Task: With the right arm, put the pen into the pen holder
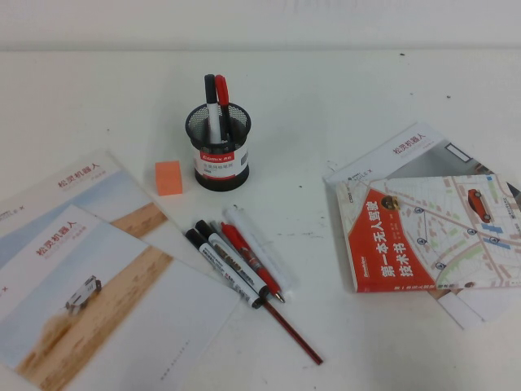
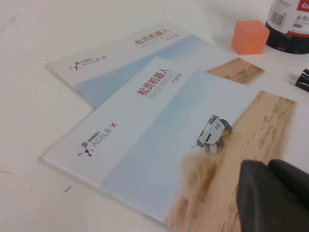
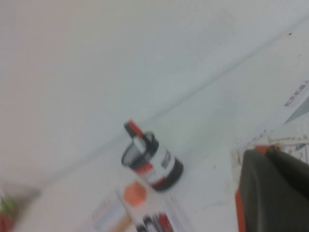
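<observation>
The slim white pen (image 1: 259, 244) lies on the table in a bunch with two black-capped white markers (image 1: 221, 254) and a red pen (image 1: 248, 254). The black mesh pen holder (image 1: 217, 147) stands behind them, holding a black marker and a red one; it also shows in the right wrist view (image 3: 153, 162). Neither arm shows in the high view. My right gripper (image 3: 265, 154) is shut and empty, up in the air in front of the orange book (image 3: 237, 205). My left gripper (image 2: 268, 166) is shut and empty, low in front of the brochures.
An orange block (image 1: 169, 177) lies left of the holder. Two brochures (image 1: 89, 285) lie at the front left. An orange-and-map book (image 1: 423, 232) on white papers lies at the right. A thin dark red stick (image 1: 293, 332) lies in front of the pens.
</observation>
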